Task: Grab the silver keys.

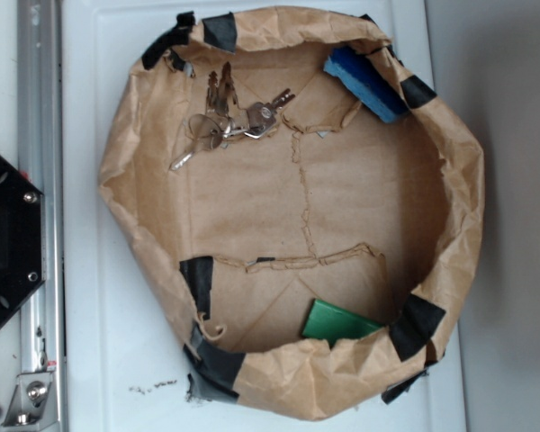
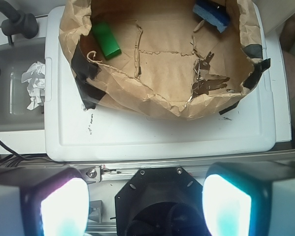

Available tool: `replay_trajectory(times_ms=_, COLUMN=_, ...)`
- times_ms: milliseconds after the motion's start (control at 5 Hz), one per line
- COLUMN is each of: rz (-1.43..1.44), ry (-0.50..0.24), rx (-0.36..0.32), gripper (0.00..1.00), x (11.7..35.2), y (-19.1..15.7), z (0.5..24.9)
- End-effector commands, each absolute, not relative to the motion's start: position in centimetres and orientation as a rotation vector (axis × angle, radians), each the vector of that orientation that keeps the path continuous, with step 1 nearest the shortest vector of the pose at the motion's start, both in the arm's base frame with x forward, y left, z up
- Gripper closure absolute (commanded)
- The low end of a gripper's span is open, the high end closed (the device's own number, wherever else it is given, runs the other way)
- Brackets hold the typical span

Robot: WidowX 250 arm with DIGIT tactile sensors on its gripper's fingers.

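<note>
Keys (image 1: 229,121) splayed on the paper floor of the bag (image 1: 126,153), in the upper left part in the exterior view, near the wall and a black tape patch (image 1: 166,43). Several thin silver blades fanning out from linked rings, one pointing down-left, others up and right. In the wrist view, same keys (image 2: 206,81) at the right side of the bag (image 2: 69,34), close to its near rim.

Blue block (image 1: 364,83) leaning against the bag wall at the upper right in the exterior view, well apart from the keys; in the wrist view (image 2: 211,14) at the top right. Green block (image 1: 335,322) at the lower edge of the floor, partly tucked under the folded rim; in the wrist view (image 2: 106,39) at the upper left.

Bag resting on a white lid (image 1: 99,315), rim rolled down and patched with tape in several spots. Crumpled white paper (image 2: 35,83) in a grey sink left of the lid, wrist view only.

Gripper (image 2: 145,206) well back from the bag, above the mount. Fingers (image 2: 64,206) wide apart, glowing pale at the frame's bottom corners, nothing between them, nothing held.
</note>
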State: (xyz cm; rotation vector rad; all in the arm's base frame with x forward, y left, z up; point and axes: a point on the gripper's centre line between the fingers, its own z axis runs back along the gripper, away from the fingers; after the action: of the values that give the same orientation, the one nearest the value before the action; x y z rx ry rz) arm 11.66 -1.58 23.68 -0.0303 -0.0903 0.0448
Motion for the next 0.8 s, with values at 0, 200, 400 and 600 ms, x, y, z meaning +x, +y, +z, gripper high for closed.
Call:
replay_trajectory(times_ms=0, rz=0.045, ry=-0.09, rx=-0.03, gripper=0.0, x=11.7, y=-1.6, z=23.7)
replay_trajectory(times_ms=200, rz=0.179, ry=-0.058, rx=0.002, gripper=0.0, x=16.7, y=-1.6, z=22.4)
replay_trajectory(times_ms=400, rz=0.262, ry=-0.122, rx=0.033, gripper=0.0, x=20.8, y=-1.0, z=21.9)
replay_trajectory(times_ms=600, rz=0.252, ry=-0.148, rx=0.024, gripper=0.0, x=23.4, y=-0.1, z=21.1)
